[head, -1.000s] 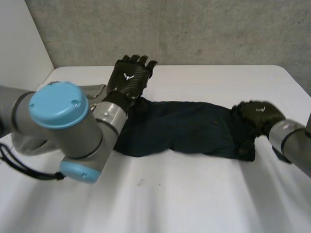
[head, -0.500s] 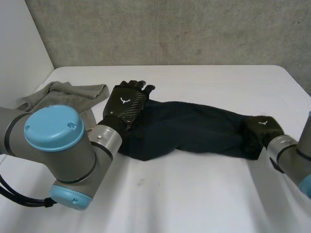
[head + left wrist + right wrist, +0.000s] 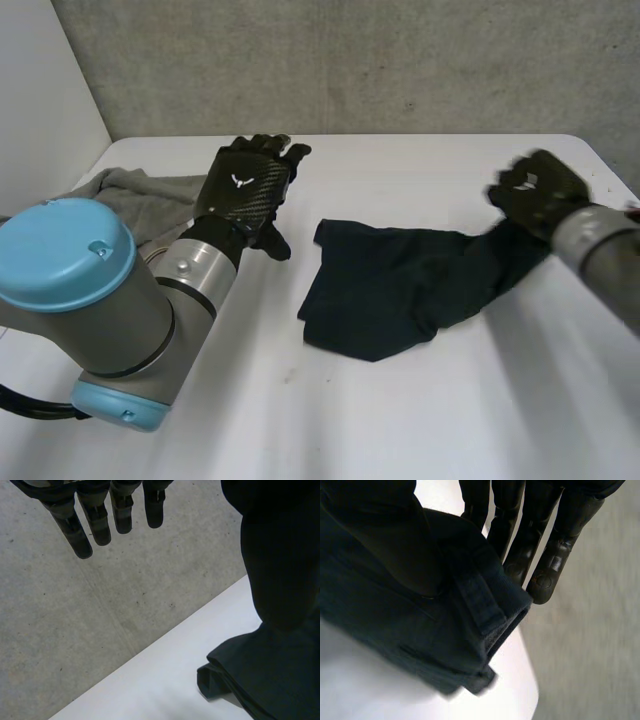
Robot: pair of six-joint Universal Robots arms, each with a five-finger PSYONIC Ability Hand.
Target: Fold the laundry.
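Table (image 3: 420, 420): dark garment (image 3: 390, 290) crumpled at centre, its right end lifted off the surface; grey cloth (image 3: 130, 195) bunched far left. At far right the right hand (image 3: 535, 190) is raised, thumb and curled fingers pinching the garment's hem. Beside the cloth the left hand (image 3: 243, 190) hovers, fingers straight, slightly spread, holding nothing.

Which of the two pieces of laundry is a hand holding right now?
The dark blue garment: the right hand pinches one end. The grey cloth lies unheld beside the left arm.
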